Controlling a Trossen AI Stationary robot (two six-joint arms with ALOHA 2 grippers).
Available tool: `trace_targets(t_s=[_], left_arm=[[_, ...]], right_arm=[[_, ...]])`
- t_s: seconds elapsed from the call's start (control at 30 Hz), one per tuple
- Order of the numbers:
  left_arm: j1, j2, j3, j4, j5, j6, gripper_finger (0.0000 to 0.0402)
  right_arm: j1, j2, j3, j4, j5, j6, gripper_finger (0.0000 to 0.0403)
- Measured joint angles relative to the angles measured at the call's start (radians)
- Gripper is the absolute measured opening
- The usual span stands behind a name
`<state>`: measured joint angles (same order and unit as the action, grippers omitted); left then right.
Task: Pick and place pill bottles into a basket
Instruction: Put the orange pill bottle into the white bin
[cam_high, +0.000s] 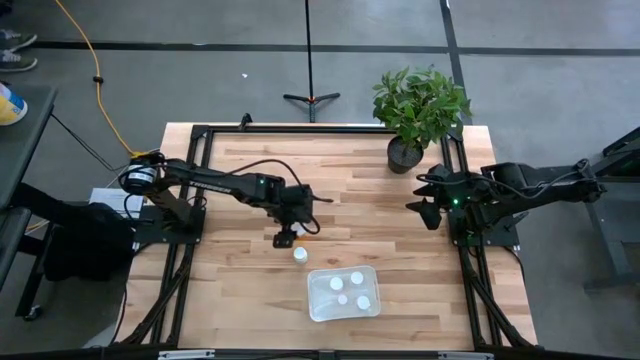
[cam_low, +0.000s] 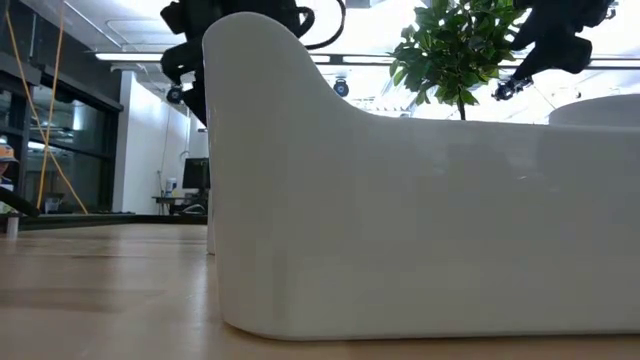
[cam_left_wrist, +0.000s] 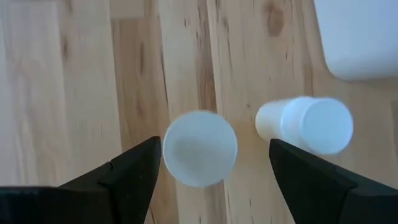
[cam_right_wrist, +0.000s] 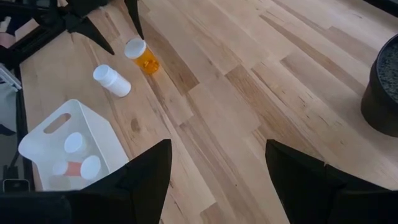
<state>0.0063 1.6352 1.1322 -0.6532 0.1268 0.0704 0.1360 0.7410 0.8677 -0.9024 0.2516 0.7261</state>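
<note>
The left end effector (cam_left_wrist: 211, 168) hangs wide open, empty, straddling an upright pill bottle (cam_left_wrist: 199, 148) beside the basket (cam_high: 344, 293).

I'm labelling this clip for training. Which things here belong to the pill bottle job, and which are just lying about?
Belonging to the job:
- orange pill bottle, under the open left claw
- white pill bottle beside it
- basket with bottles already in it

Just lying about:
- potted plant
- right claw, open, waiting at the table's edge
</note>
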Motion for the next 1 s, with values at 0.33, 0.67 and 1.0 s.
trace_targets(t_s=[0.33,0.67,1.0], left_arm=[[-0.001,0.058,0.001,0.009,0.003,0.002,0.0333],[0.000,0.114,0.002,0.070,-0.002,0.009,0.0333],[0.000,0.156,-0.001,0.056,-0.010,0.011,0.0333]], right_arm=[[0.000,0.000,0.000,-0.003,0.000,-0.001,0.0250],[0.000,0.000,0.000,-0.007,-0.013,-0.001,0.0250],[0.000,0.000,0.000,-0.014,-0.020,-0.001,0.0250]])
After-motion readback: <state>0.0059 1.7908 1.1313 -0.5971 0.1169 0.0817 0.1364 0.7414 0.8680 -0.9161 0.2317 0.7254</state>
